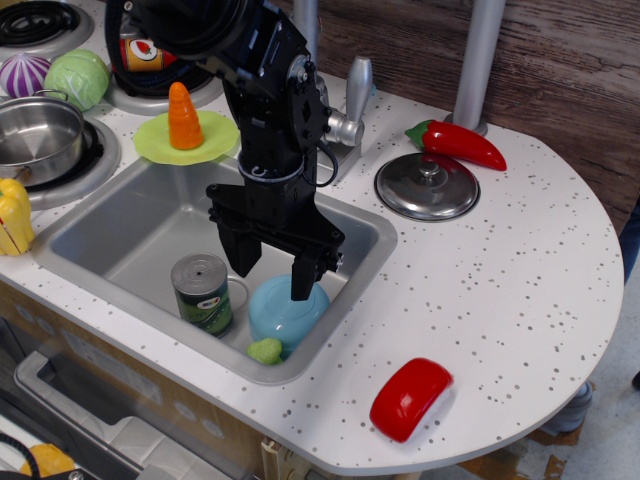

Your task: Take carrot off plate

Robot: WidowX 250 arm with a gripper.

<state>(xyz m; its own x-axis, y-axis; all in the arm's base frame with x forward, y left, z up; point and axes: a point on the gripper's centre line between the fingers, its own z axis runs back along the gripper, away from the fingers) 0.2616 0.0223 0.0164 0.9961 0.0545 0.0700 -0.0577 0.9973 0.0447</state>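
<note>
The small orange plastic cone carrot (pixel 184 116) stands upright on the flat lime-green round plastic plate (pixel 215 142), behind the sink (pixel 120 220). In the sink, a tin can (pixel 202 292) stands left of a light blue bowl (pixel 287 312)

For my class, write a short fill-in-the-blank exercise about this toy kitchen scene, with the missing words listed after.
1. The carrot stands upright on the lime-green ____.
2. The end effector hangs open above the ____.
3. Inside the sink, a can stands beside a light ____ bowl.
4. The red chili pepper lies just behind the steel ____.

Missing words: plate; sink; blue; lid
</note>
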